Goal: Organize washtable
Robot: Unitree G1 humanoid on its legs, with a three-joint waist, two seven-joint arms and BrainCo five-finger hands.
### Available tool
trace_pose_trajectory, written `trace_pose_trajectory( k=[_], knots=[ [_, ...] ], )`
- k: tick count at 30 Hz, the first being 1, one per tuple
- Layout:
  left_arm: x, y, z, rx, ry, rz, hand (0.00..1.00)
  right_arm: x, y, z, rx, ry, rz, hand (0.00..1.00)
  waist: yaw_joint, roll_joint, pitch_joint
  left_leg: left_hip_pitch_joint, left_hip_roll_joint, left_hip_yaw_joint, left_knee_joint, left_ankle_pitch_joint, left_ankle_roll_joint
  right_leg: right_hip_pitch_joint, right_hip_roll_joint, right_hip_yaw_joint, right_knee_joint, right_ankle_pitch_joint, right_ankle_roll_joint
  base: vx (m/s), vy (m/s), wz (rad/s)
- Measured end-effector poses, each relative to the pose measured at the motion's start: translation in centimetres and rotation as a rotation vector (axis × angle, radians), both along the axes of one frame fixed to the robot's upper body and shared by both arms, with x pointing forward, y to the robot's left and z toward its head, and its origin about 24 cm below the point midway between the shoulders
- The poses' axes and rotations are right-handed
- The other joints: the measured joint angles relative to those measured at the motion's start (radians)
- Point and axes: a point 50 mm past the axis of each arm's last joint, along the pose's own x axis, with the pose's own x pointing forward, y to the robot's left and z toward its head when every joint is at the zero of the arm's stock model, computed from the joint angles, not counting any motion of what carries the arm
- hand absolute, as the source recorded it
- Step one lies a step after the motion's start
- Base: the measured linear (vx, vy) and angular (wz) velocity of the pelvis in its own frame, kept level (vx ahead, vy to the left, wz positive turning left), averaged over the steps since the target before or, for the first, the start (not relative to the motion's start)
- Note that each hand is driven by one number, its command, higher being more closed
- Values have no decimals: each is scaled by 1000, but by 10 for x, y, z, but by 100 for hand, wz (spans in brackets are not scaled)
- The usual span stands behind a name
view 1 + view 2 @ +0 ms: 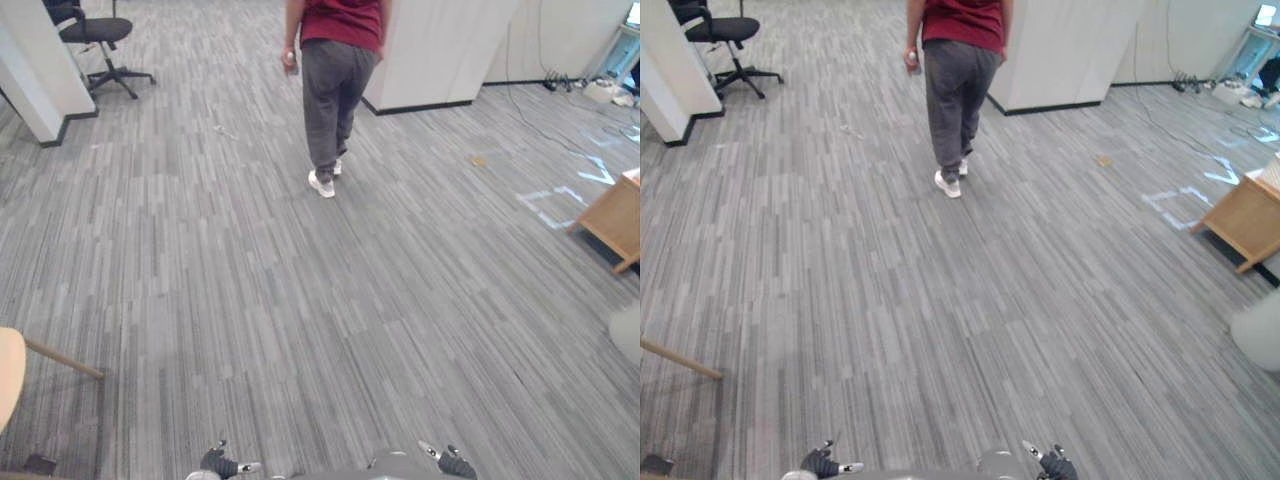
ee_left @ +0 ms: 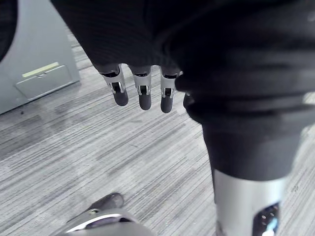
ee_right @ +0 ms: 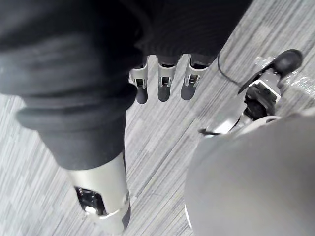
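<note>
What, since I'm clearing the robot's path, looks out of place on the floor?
Two small bits of litter on the carpet: a pale scrap left of the person, a yellowish scrap on the other side.

Bright, even indoor light from overhead on the grey carpet floor (image 1: 250, 300), only a faint soft shadow under the person (image 1: 335, 85), mild sheen on the white partition (image 1: 440, 50), small highlights on the left robot hand (image 2: 141, 93).
</note>
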Motion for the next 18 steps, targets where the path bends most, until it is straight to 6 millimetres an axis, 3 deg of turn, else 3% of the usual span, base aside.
trace_pose_trajectory(
  k=[1, 3, 5, 7, 8, 11, 13, 14, 15, 16, 17, 18],
  knots=[
    [3, -4, 0, -13, -9, 6, 0, 1, -1, 1, -2, -5, -10, 0, -3, 8, 6, 18, 12, -1, -9, 0, 0, -10, 9, -23, -67, -4, -13, 373, -99, 21],
    [4, -15, -2, -55, -22, 47, 0, 1, -5, 2, -9, -17, -40, 0, -12, 24, 17, 75, 51, -3, -38, -3, -5, -11, 23, -81, -393, 18, -47, 453, -128, 36],
    [5, -29, -3, -98, -27, 51, 0, -11, -6, 0, -11, 9, -52, 0, -12, 15, 15, 126, 67, -20, -53, -42, -66, 11, 3, -64, -745, 138, -61, 499, -188, 46],
    [-3, -30, -5, -117, -13, 70, 0, -25, -4, -3, 1, 46, -73, 0, -13, -1, 14, 177, 66, -50, -63, -88, -99, 32, -14, -47, -804, 187, -49, 447, -196, 44],
    [-5, -27, -5, -121, -12, 98, 0, -31, -5, -4, 4, 63, -85, 0, -11, 5, 8, 212, 92, -51, -50, -108, -119, 26, 6, -56, -725, 251, -66, 500, -227, 30],
    [-12, -33, -7, -148, 7, 115, 0, -39, -13, -3, -7, 76, -114, 0, -12, 60, -20, 171, 173, -55, 125, -104, -140, 60, 63, -101, -691, 226, -115, 591, -235, 11],
    [-10, -37, -7, -168, -5, 135, 0, -39, -17, -3, -15, 71, -135, 0, -11, 83, -30, 52, 235, -122, 418, -17, -250, 129, 106, -130, -718, 190, -155, 581, -197, 13],
    [-9, -37, -7, -174, -13, 154, 0, -39, -17, -2, -17, 71, -134, 0, -10, 85, -29, 14, 245, -151, 515, 30, -277, 151, 118, -131, -726, 182, -166, 488, -156, -1],
    [-9, -37, -6, -178, -20, 175, 0, -36, -19, -1, -23, 63, -128, 0, -3, 92, -25, -76, 261, -206, 717, 133, -327, 201, 143, -126, -746, 166, -190, 453, -113, -21],
    [-8, -33, -5, -171, -33, 184, 0, -29, -18, 0, -23, 41, -123, 0, 10, 90, -20, -157, 270, -221, 908, 136, -330, 255, 163, -103, -762, 152, -221, 448, -83, -37],
    [-5, -30, -4, -162, -47, 185, 0, -26, -17, 0, -23, 31, -111, 0, 19, 85, -16, -187, 274, -209, 970, 129, -323, 286, 169, -89, -773, 149, -232, 444, -32, -58],
    [-2, -25, -2, -145, -65, 179, 0, -20, -12, 1, -16, 20, -82, 0, 29, 70, -10, -236, 273, -177, 1035, 106, -287, 354, 172, -54, -794, 139, -248, 419, 22, -63]
  ],
)
